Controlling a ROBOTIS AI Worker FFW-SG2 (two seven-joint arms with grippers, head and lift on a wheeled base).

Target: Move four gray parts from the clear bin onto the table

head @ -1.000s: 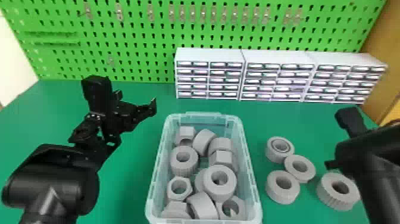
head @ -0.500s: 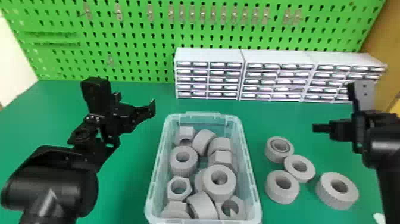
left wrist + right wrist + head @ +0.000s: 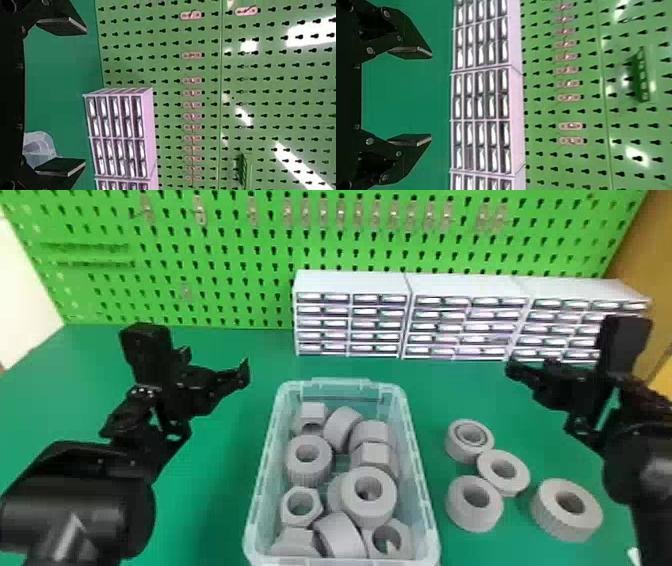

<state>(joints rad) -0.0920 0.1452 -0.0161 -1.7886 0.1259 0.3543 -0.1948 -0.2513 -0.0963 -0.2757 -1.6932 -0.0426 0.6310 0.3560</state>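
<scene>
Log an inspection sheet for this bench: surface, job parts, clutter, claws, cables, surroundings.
Surface: green table, bare around the clear bin
Job parts: four gray parts on the table right of the bin, three bunched, one farther right; more gray parts inside it
Clutter: small white item, near right corner
Claws: left claw and right claw both open, empty
Cables: nothing seen
Surroundings: drawer cabinets at back, green pegboard behind

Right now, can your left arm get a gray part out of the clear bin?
Probably yes: the left gripper is open and empty, and the clear bin beside it has no lid, with gray parts uncovered inside.
</scene>
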